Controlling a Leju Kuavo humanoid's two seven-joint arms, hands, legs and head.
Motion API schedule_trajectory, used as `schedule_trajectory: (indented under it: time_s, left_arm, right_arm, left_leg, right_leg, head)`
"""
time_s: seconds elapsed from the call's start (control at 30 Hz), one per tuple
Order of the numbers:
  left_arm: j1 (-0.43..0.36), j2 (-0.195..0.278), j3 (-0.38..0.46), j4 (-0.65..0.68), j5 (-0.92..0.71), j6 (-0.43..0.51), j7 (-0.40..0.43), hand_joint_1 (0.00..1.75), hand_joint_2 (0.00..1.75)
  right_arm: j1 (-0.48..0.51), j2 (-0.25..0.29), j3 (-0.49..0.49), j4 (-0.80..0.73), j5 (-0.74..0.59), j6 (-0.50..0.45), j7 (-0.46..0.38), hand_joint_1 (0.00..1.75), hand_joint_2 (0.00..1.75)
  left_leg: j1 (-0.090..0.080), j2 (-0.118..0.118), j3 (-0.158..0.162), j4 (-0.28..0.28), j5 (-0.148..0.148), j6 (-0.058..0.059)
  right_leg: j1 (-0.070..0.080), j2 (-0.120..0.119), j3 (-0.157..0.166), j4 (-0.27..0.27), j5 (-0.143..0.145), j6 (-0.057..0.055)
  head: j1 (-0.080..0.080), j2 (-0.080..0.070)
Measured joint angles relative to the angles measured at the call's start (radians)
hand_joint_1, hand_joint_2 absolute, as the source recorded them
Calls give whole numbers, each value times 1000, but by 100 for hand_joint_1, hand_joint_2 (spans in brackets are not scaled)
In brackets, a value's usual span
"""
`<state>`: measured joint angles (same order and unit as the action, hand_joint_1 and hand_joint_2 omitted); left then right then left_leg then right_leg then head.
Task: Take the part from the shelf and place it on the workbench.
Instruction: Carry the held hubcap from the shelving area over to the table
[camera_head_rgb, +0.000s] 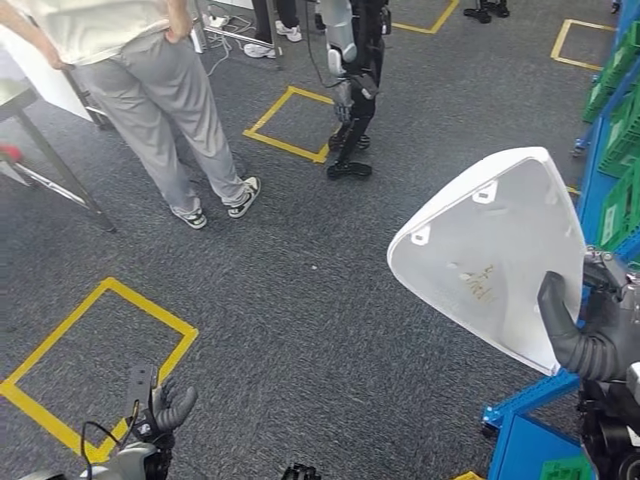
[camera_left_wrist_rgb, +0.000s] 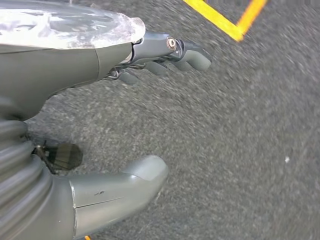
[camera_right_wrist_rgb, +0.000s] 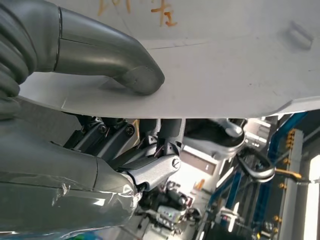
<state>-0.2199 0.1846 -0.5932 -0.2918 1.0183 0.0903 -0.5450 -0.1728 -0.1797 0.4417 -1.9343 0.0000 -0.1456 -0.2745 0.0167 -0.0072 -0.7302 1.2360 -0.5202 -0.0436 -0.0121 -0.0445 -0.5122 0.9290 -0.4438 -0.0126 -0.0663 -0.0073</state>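
Note:
The part is a large white, roughly triangular plastic shell with orange writing on its inner face. My right hand grips it by its lower right edge and holds it up in the air at the right. In the right wrist view the thumb presses on the white part, with the darker fingers under its edge. My left hand hangs low at the bottom left, holding nothing. Its thumb and fingers stand apart over the grey carpet.
A blue shelf with green crates stands at the right edge. A person in grey trousers stands at the back left beside a table leg. Another humanoid robot stands further back. Yellow tape squares mark the carpet.

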Motion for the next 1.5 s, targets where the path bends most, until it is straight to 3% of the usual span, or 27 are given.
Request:
schedule_trajectory:
  time_s: [0.07, 0.13, 0.2, 0.27, 0.33, 0.4, 0.43, 0.47, 0.5, 0.53, 0.57, 0.63, 0.7, 0.77, 0.8, 0.83, 0.9, 0.97, 1.0, 1.03, 1.07, 1.13, 1.2, 1.27, 1.47, 1.5]
  left_arm:
    - [1, 2, 0, 0, 6, -5, 1, 0, 175]
    - [-1, 4, 1, 0, 11, -7, 0, 0, 175]
    - [-1, 5, 2, 0, 14, -9, 0, 0, 175]
    - [2, 5, 2, 0, 15, -10, 0, 0, 175]
    - [3, 6, 3, 0, 15, -10, 0, 0, 175]
    - [2, 6, 3, 0, 15, -12, 0, 0, 175]
    - [2, 5, 3, 0, 14, -13, 1, 0, 175]
    - [2, 4, 3, 0, 14, -14, 2, 0, 175]
    - [2, 3, 3, 0, 13, -14, 4, 0, 175]
    - [2, 2, 3, 0, 12, -14, 6, 0, 175]
    - [2, 2, 3, 0, 11, -14, 8, 0, 175]
    - [1, 1, 3, 0, 11, -14, 9, 0, 175]
    - [0, 0, 3, 0, 11, -14, 11, 0, 175]
    - [4, 3, 3, 0, 10, -14, 11, 0, 175]
    - [6, 4, 3, 0, 10, -14, 11, 0, 175]
    - [5, 4, 3, 0, 10, -14, 11, 0, 175]
    - [1, 5, 3, 0, 9, -14, 11, 0, 175]
    - [1, 5, 3, 0, 11, -14, 11, 0, 175]
    - [2, 4, 3, 0, 12, -14, 12, 0, 175]
    - [3, 3, 3, 0, 16, -14, 12, 0, 175]
    - [3, 3, 4, 0, 20, -15, 13, 0, 175]
    - [1, 4, 4, 0, 25, -13, 14, 0, 175]
    - [-1, 3, 5, 0, 22, -5, 15, 0, 175]
    - [-3, 3, 5, 0, 19, 1, 15, 0, 175]
    - [-2, 3, 5, 0, 12, 9, 15, 0, 175]
    - [-3, 1, 5, 0, 7, 12, 16, 0, 175]
  right_arm:
    - [-2, 0, 0, 0, 0, 4, 0, 175, 175]
    - [-7, 0, 0, 0, 0, 10, 2, 175, 175]
    - [-13, 0, 1, 0, -2, 16, 4, 175, 175]
    - [-18, 0, 1, 0, -6, 20, 6, 175, 175]
    - [-21, 0, 2, 0, -9, 23, 8, 175, 175]
    - [-22, 0, 2, 1, -12, 23, 9, 175, 175]
    - [-22, 0, 2, 1, -14, 24, 10, 175, 175]
    - [-20, 0, 3, 2, -14, 24, 11, 175, 175]
    - [-19, 0, 4, 2, -15, 24, 11, 175, 175]
    - [-19, 0, 5, 3, -15, 24, 11, 175, 175]
    - [-19, 0, 6, 3, -15, 24, 11, 175, 175]
    - [-20, 0, 7, 3, -15, 24, 11, 175, 175]
    - [-21, 0, 8, 4, -15, 24, 11, 175, 175]
    - [-21, 0, 9, 4, -15, 24, 11, 175, 175]
    - [-22, 0, 10, 4, -15, 24, 11, 175, 175]
    - [-23, 0, 10, 4, -15, 24, 11, 175, 175]
    - [-24, 0, 11, 3, -15, 25, 11, 175, 175]
    - [-23, 0, 12, 4, -15, 25, 11, 175, 175]
    - [-22, 0, 13, 5, -16, 25, 11, 175, 175]
    - [-21, 0, 14, 6, -16, 25, 11, 175, 175]
    - [-20, 0, 14, 7, -17, 25, 11, 175, 175]
    - [-21, 0, 15, 7, -18, 25, 11, 175, 175]
    - [-23, 0, 15, 7, -19, 26, 12, 175, 175]
    - [-24, 0, 15, 7, -19, 26, 14, 175, 175]
    - [-24, 0, 15, 7, -20, 26, 14, 175, 175]
    - [-22, 0, 13, 7, -21, 25, 15, 175, 175]
  left_leg:
    - [1, 23, 64, -122, 65, -1]
    - [-3, 58, 133, -253, 111, 7]
    - [-8, 61, 149, -289, 117, 21]
    - [-7, 36, 148, -290, 119, 35]
    - [-2, 16, 152, -294, 122, 47]
    - [-1, -4, 153, -295, 123, 54]
    - [-2, -15, 152, -295, 123, 56]
    - [-3, -28, 153, -294, 123, 56]
    - [-4, -42, 153, -294, 122, 56]
    - [-4, -56, 155, -293, 122, 56]
    - [-4, -70, 157, -292, 122, 55]
    - [-4, -96, 156, -290, 123, 50]
    - [-1, -118, 145, -289, 129, 39]
    - [0, -138, 135, -291, 135, 26]
    - [-3, -126, 129, -283, 130, 20]
    - [-6, -100, 115, -256, 112, 16]
    - [-8, -29, 58, -139, 50, 10]
    - [-5, -2, -5, -8, 0, 5]
    - [-4, 0, -16, 16, 0, 3]
    - [-3, 3, -5, -4, 19, 2]
    - [-3, 12, 29, -64, 52, 2]
    - [-6, 55, 114, -218, 109, 8]
    - [-12, 78, 151, -290, 124, 20]
    - [-14, 68, 150, -292, 124, 27]
    - [-16, 60, 148, -290, 122, 31]
    - [-14, 44, 149, -292, 124, 39]
  right_leg:
    - [0, -24, 2, 3, -5, 5]
    - [6, -43, 4, 9, -13, 14]
    - [12, -60, 6, 13, -20, 23]
    - [8, -70, 9, 16, -27, 33]
    - [3, -32, -10, 68, -66, 42]
    - [1, 22, -68, 202, -134, 47]
    - [1, 34, -101, 273, -161, 48]
    - [2, 39, -124, 320, -172, 48]
    - [2, 41, -131, 328, -161, 46]
    - [2, 45, -117, 292, -130, 43]
    - [2, 56, -87, 222, -86, 38]
    - [0, 99, -27, 85, -27, 29]
    - [0, 120, -2, 33, -23, 24]
    - [-2, 100, 5, 22, -21, 18]
    - [-6, 87, 7, 16, -17, 13]
    - [-8, 73, 9, 10, -13, 7]
    - [-5, 45, 10, 5, -10, 0]
    - [-1, 16, 8, 5, -10, -3]
    - [1, 2, 7, 5, -11, -3]
    - [1, -11, 7, 6, -12, -3]
    - [1, -24, 8, 6, -13, -1]
    - [5, -46, 11, 10, -19, 6]
    - [12, -61, 13, 12, -24, 13]
    - [14, -66, 14, 12, -26, 16]
    - [14, -77, 16, 12, -27, 19]
    - [11, -51, -7, 66, -59, 26]
  head:
    - [-3, 0]
    - [-7, 0]
    - [-3, 0]
    - [3, 0]
    - [7, 0]
    - [14, 0]
    - [16, 0]
    - [17, 0]
    - [17, 0]
    - [17, 0]
    - [17, 0]
    - [18, 0]
    - [18, 0]
    - [18, 0]
    - [16, 0]
    - [12, 0]
    - [1, 0]
    - [-4, 0]
    - [-4, 0]
    - [-6, 0]
    - [-7, 0]
    - [-12, 0]
    - [-13, 0]
    - [-10, 0]
    - [-2, 0]
    - [3, 0]
